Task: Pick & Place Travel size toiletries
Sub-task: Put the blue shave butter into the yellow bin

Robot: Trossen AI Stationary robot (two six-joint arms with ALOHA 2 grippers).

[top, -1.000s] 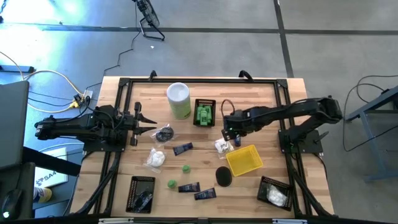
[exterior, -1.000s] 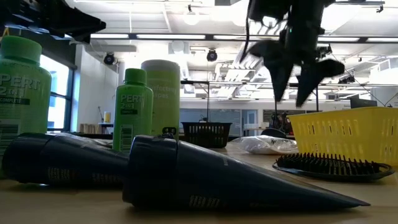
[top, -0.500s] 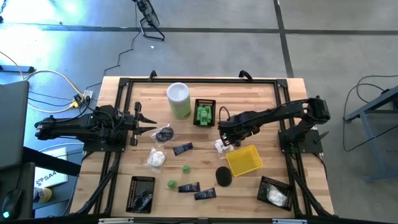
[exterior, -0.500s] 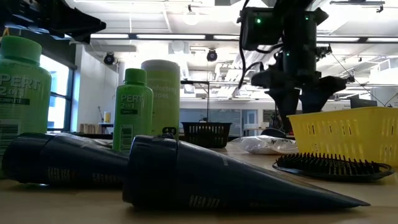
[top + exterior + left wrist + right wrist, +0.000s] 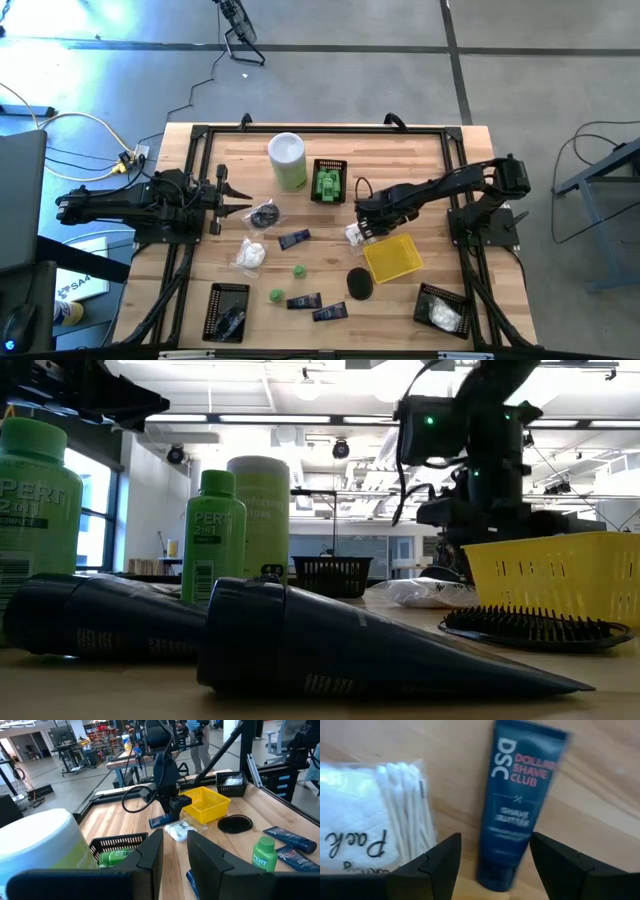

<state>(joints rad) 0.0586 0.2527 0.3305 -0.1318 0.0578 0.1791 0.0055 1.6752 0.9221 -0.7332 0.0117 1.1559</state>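
A dark navy tube (image 5: 520, 805) lies flat on the wooden table, close to a white packet of cotton swabs (image 5: 365, 825). My right gripper (image 5: 495, 840) points down over the tube, open, one finger on either side of the tube's lower end and apart from it. From above, the gripper (image 5: 366, 222) covers most of the tube, and the packet (image 5: 354, 236) shows beside it. My left gripper (image 5: 235, 195) waits level at the table's left side, open, with nothing between its fingers (image 5: 150, 855).
A yellow basket (image 5: 393, 257) stands just near of the right gripper, a black round brush (image 5: 360, 282) beside it. Farther off are a black basket with green bottles (image 5: 329, 180), a tall white-and-green canister (image 5: 287, 160), loose tubes (image 5: 294, 239), small green bottles (image 5: 298, 270) and two black baskets (image 5: 228, 310) at the near edge.
My right gripper has come down toward the navy tube and the swab packet, shifting a little toward the table's near edge and tipping to point more steeply down. Its fingers have stayed apart. Nothing on the table has moved.
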